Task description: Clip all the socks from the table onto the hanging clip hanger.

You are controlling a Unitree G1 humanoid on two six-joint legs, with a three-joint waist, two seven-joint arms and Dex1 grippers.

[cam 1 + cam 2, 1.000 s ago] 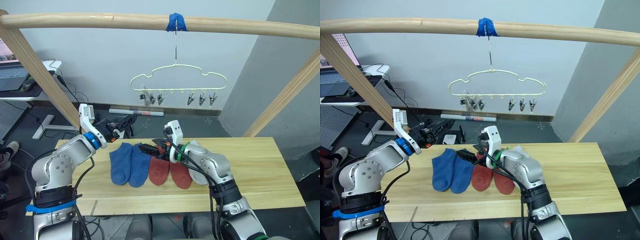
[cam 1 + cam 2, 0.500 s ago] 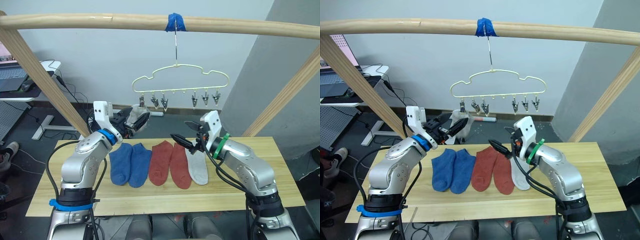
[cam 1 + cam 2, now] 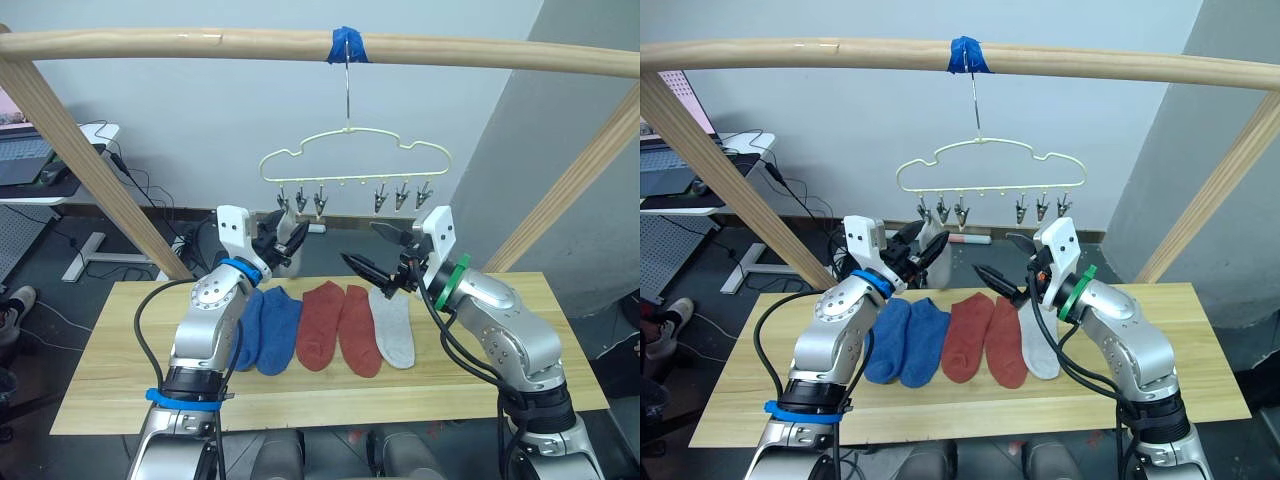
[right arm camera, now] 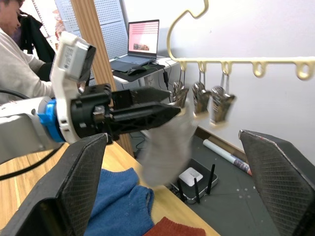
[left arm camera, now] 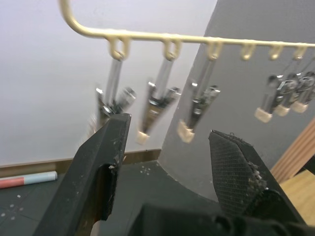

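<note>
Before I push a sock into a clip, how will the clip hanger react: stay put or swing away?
Likely swings: the clip hanger hangs by one thin hook from the taped rail. Its wire looks thin, so probably light and springy. The clips dangle from small loops, so they may pivot away unless steadied.

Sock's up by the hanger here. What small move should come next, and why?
Probably draw the open left gripper back from the leftmost clips of the clip hanger. A grey sock hangs at the left gripper just below those clips, and the leftmost clip already holds it.
</note>
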